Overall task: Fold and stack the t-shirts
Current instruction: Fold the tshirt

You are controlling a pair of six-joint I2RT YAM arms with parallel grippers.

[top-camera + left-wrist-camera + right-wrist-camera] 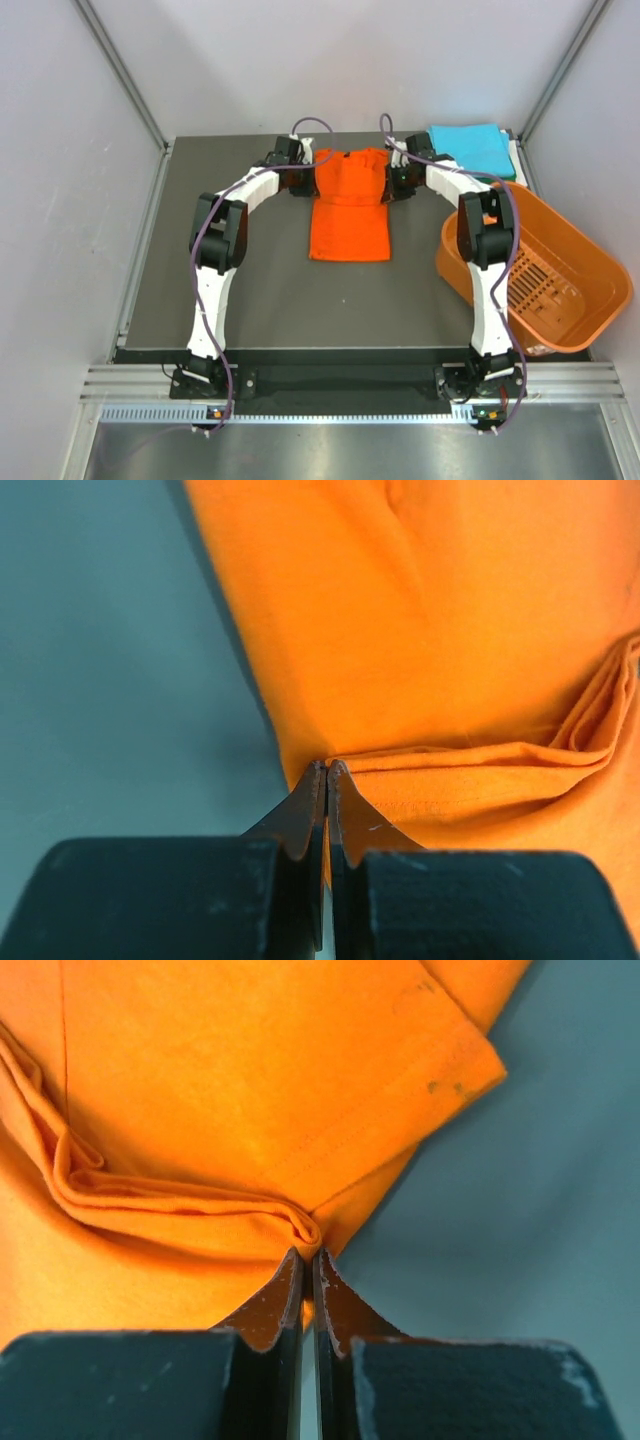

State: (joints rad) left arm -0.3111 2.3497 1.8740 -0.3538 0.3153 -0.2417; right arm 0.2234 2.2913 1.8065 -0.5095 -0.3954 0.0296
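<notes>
My left tool (327, 772) is clamped tight, jaws pressed together, and caught at the tips is a folded edge of the bright orange cloth t-shirt (450, 630). The fold runs off to the tool's right as a bunched ridge, and the dark tabletop (100, 680) shows to its left.

My right tool (308, 1256) mirrors it. The jaws are squeezed together on a rolled crease of the same shirt, with a hemmed sleeve lying just ahead and to the right and tabletop beyond that.

From above, the two tools sit at the far end of the shirt, one on each side, up by the sleeves. The body of the shirt lies flat between them and stretches back toward my bases.

Beyond my right tool, in the far right corner, a turquoise folded t-shirt (472, 147) lies square on the tabletop. Behind that tool, a rigid orange slotted plastic basket (585, 305) sits at the tabletop's right edge, beside my right arm.
</notes>
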